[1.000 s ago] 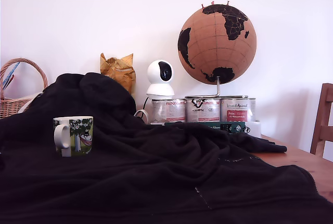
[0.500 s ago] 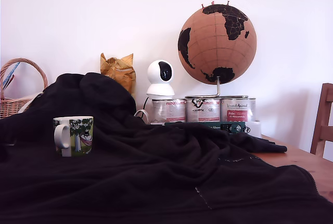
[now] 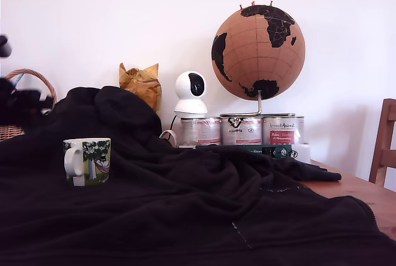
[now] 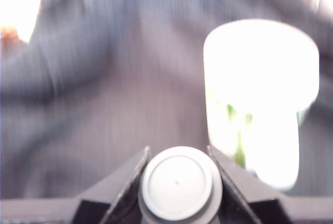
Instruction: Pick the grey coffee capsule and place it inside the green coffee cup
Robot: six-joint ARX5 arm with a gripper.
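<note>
The green coffee cup, white with a printed tree and hammock scene, stands upright on the black blanket at the exterior view's left, its handle towards the left. A dark blurred shape at that view's left edge, above the cup, is my arm with the gripper. In the wrist view the gripper is shut on the grey coffee capsule, whose round flat face shows between the two black fingers. The cup appears beyond the fingertips, washed out white and blurred, with its opening showing as a white oval at the top.
Behind the blanket stand three silver tin cans, a cork globe, a white camera and a crumpled brown paper bag. A wicker basket sits at the far left, a wooden chair at the right, bare wooden table near it.
My arm has come into the exterior view at its left edge, above the blanket, where before it did not show. The cup has not moved.
</note>
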